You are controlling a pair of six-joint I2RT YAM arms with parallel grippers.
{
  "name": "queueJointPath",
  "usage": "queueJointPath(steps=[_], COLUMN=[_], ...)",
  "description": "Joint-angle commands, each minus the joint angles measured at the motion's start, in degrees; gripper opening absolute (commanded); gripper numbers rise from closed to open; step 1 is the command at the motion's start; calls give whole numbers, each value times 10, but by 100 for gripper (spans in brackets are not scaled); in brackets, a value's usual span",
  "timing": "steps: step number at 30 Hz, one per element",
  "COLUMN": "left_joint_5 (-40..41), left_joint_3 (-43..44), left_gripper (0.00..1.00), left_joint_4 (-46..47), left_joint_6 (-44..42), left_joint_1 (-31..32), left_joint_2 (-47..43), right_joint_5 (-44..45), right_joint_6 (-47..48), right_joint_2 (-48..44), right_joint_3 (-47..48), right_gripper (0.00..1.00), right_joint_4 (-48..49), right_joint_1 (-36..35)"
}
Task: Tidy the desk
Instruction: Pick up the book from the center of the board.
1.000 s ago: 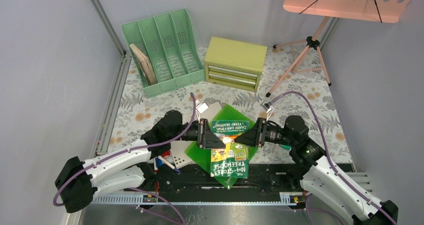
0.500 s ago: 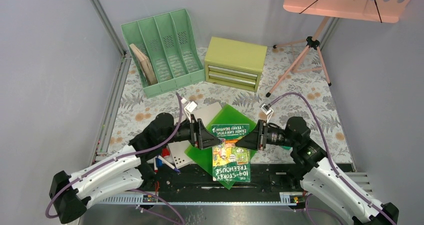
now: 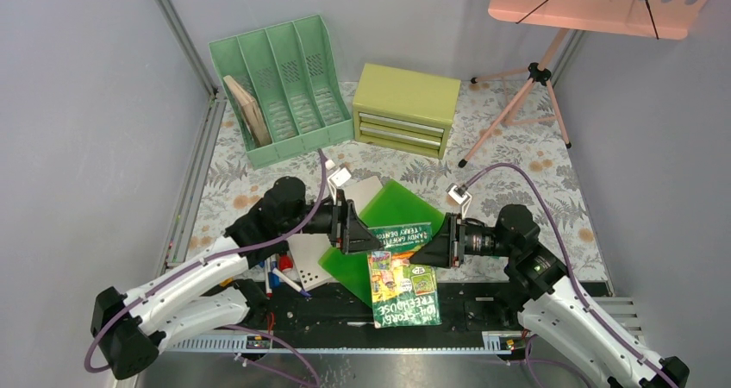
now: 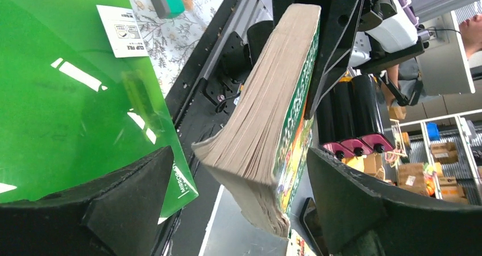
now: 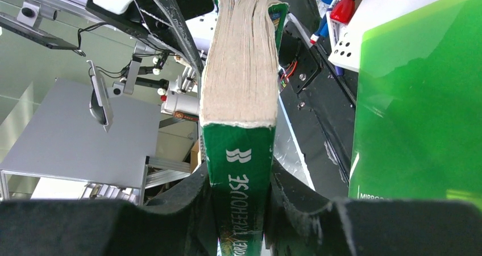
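Right gripper (image 5: 239, 196): my fingers (image 5: 295, 207) are clamped on the green spine of the book (image 5: 239, 57), one on each cover.
Left gripper (image 4: 239, 153): its fingers (image 4: 131, 193) are spread wide. The book's page edge stands between them and I see neither pad touching it.
Change, left side: a second ago this gripper was pinched on the book. It has let go and drawn back a little to the left.
Change, book: it was held level between both grippers over the green sheet (image 3: 392, 203). Now it hangs from the right gripper alone, and its free end has swung out over the black base rail (image 3: 483, 306).
Desk (image 3: 534, 172): the fern-printed top lies below both grippers and runs from them out to the far wall.
Green sheet: flat on the desk under and beyond the fingers, with a white label near one corner.
File rack (image 3: 280, 86): far left of the desk, with a book leaning in its leftmost slot.
Drawer chest (image 3: 405, 108): just right of the rack, drawers pushed in.
White tray (image 3: 310, 263): beside the left arm, with markers (image 3: 280, 278) at its near edge.
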State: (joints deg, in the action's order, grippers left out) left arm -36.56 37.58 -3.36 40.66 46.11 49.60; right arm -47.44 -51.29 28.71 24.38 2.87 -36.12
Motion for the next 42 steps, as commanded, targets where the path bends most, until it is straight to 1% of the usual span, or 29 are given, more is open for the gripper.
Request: queueJointPath(steps=[1, 4, 8, 12, 16, 18, 22, 23, 25, 29, 32, 35, 36, 37, 38, 42], left_joint_5=[-69, -85, -97, -103, -103, -107, -109, -107, -97, -69, -43, -14, -5, 5, 15, 59], left_joint_3=[34, 29, 30, 24, 20, 20, 23, 23, 21, 12, -2, -12, -14, -15, -16, -17], left_gripper=[84, 72, 50, 34, 25, 18, 0, 0, 0, 0, 0, 0, 0, 0, 0, 0], left_joint_4=[37, 69, 67, 68, 70, 74, 76, 76, 75, 75, 77, 72, 69, 63, 57, 29], left_joint_6=[3, 18, 22, 30, 34, 38, 40, 40, 40, 38, 41, 43, 42, 41, 39, 30], left_joint_1=[-2, -1, -1, -1, -1, -1, -1, -1, -1, -1, -2, -2, -3, -3, -4, -9], left_joint_2=[28, 31, 33, 29, 24, 26, 30, 31, 28, 17, 2, -14, -19, -23, -28, -51], right_joint_5=[-29, -22, -10, -4, -3, -3, 0, 2, 11, 40, 61, 85, 94, 104, 114, 152], right_joint_6=[-12, -10, -3, 1, 2, 5, 13, 14, 20, 38, 49, 68, 72, 78, 84, 98], right_joint_2=[-5, -9, -13, -8, -5, -3, -2, -2, -3, -16, -28, -40, -44, -48, -53, -74], right_joint_3=[35, 37, 37, 37, 36, 37, 37, 38, 40, 48, 53, 60, 64, 66, 70, 79], right_gripper=[0, 0, 0, 0, 0, 0, 0, 1, 8, 41, 63, 84, 88, 96, 99, 100], right_joint_4=[26, 21, 7, -2, -3, -7, -18, -22, -40, -77, -100, -136, -144, -156, -169, -202], right_joint_1=[-3, -3, -2, -3, -3, -2, -3, -3, -2, -3, -2, -2, -3, -2, -2, -3])
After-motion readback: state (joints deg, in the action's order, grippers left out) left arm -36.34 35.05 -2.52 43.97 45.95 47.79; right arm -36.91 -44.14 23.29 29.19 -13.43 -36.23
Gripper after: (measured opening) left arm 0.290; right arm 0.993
